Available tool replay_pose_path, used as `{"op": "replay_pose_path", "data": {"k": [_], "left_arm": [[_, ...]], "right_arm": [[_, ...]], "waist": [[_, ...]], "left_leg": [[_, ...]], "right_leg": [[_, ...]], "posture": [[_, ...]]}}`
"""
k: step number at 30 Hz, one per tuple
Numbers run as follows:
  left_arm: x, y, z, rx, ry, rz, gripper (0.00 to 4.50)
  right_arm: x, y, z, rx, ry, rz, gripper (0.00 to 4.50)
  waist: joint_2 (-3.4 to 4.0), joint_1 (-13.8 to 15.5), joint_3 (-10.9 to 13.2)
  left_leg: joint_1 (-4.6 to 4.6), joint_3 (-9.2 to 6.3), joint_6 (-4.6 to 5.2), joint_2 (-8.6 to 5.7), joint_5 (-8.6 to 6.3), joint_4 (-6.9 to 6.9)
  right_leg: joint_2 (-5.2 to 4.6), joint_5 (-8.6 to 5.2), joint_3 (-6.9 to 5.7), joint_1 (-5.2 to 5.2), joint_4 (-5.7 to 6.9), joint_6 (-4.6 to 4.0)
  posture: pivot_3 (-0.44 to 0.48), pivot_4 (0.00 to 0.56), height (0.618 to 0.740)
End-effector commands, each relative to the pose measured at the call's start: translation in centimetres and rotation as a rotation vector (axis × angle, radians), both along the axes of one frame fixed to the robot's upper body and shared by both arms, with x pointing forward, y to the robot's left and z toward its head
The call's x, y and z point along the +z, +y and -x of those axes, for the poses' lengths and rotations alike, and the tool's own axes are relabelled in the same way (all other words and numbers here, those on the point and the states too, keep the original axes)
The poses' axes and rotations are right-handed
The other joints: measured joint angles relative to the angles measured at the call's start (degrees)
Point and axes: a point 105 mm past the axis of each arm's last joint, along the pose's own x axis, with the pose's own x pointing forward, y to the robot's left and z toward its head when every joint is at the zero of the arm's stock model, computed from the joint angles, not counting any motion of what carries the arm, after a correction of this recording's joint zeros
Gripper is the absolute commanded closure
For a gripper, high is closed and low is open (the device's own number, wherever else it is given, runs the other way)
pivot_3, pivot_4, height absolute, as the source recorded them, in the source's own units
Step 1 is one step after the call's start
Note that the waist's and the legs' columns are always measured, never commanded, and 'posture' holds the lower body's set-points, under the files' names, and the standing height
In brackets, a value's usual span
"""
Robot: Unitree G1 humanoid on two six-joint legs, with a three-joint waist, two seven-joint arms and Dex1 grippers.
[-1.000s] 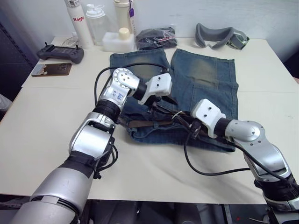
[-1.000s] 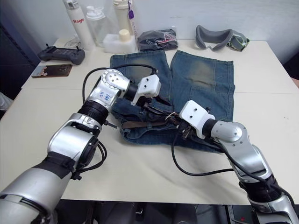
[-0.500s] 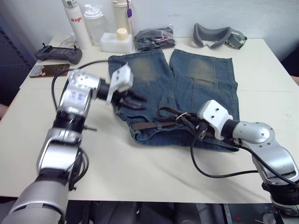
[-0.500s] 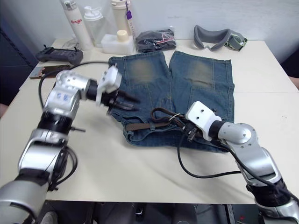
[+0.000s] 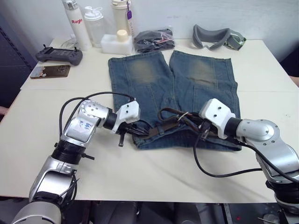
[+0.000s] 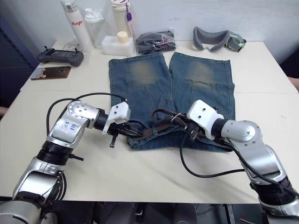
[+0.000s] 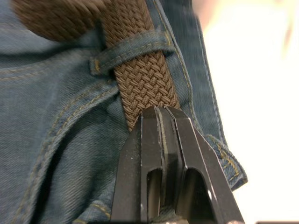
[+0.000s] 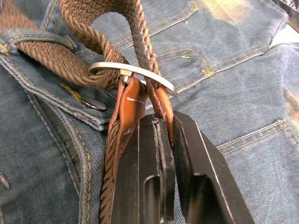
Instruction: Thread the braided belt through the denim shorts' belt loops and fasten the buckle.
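Denim shorts (image 5: 187,88) lie flat on the counter (image 5: 28,135), waistband toward me, legs pointing away.

Braided belt (image 7: 142,79) runs along the waistband. In my left wrist view it passes under one belt loop (image 7: 131,50), so at least that loop is threaded.

My left pincer (image 7: 156,122) is clamped on the belt just short of that loop, at the waistband's left corner. Held that close, I judge, so I can feed or pull the strap through without it buckling.

My right pincer (image 8: 159,123) is clamped on the brown leather tip of the belt's free end, just through the buckle (image 8: 133,74), over the middle of the waistband beside the fly button. Gripping the leather rather than the metal lets me draw the strap end on through the frame. A loop of belt arcs up beside the buckle.

Buckle not yet fastened; I cannot tell how many loops are threaded.

Next, as I judge it: take up slack with the right while the left keeps the belt steady. Risk: dragging the waistband into a bunch.
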Motion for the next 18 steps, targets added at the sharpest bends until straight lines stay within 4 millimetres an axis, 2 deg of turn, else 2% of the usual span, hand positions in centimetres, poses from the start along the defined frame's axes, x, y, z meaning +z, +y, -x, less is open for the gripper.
{"op": "replay_pose_path", "data": {"k": [1, 3, 7, 10, 15, 18], "left_arm": [[-4.1, 0.8, 1.2, 0.004, 0.074, -0.117, 4.37], [-5.3, 0.9, 1.8, -0.003, 0.104, -0.137, 4.37], [-6.7, 1.3, 2.5, 0.001, 0.161, -0.160, 4.37], [-7.0, 1.5, 3.0, -0.012, 0.192, -0.163, 4.37], [-7.3, 1.7, 3.5, -0.022, 0.215, -0.166, 4.37], [-7.4, 1.9, 3.7, -0.018, 0.224, -0.167, 4.37]], "right_arm": [[1.4, -0.3, 0.5, 0.029, -0.126, 0.120, 4.50], [1.2, -0.9, 0.8, 0.036, -0.170, 0.194, 4.50], [1.2, -4.1, 0.7, 0.006, -0.292, 0.368, 4.50], [1.3, -7.1, 0.8, -0.026, -0.356, 0.480, 4.50], [0.8, -11.0, 1.3, -0.070, -0.404, 0.575, 4.50], [0.7, -13.2, 1.8, -0.109, -0.416, 0.615, 4.50]], "waist": [[0.03, -0.04, -0.40], [0.06, 0.06, -0.76], [0.31, -0.02, -1.37], [0.71, -0.05, -1.69], [1.04, -0.30, -2.38], [1.18, -0.26, -2.64]], "left_leg": [[0.01, 0.00, 0.01, 0.00, -0.01, 0.00], [0.02, 0.00, 0.04, 0.00, -0.03, 0.00], [0.12, 0.00, 0.16, 0.00, -0.18, 0.09], [0.15, 0.03, 0.30, 0.02, -0.45, 0.58], [0.14, 0.23, 0.44, 0.26, -1.20, 1.38], [0.11, 0.42, 0.55, 0.37, -1.72, 1.99]], "right_leg": [[0.00, -0.01, 0.00, 0.01, -0.01, -0.03], [-0.02, -0.04, -0.01, 0.04, -0.06, -0.07], [-0.03, -0.09, -0.07, 0.29, -0.29, -0.14], [-0.10, -0.29, -0.29, 0.61, -0.33, -0.28], [-0.22, -0.63, -0.60, 0.71, 0.02, -0.35], [-0.31, -1.03, -0.68, 0.69, 0.41, -0.80]], "posture": [[0.000, 0.150, 0.627], [0.000, 0.150, 0.627], [0.000, 0.150, 0.627], [0.000, 0.150, 0.627], [0.000, 0.150, 0.627], [0.000, 0.150, 0.627]]}}
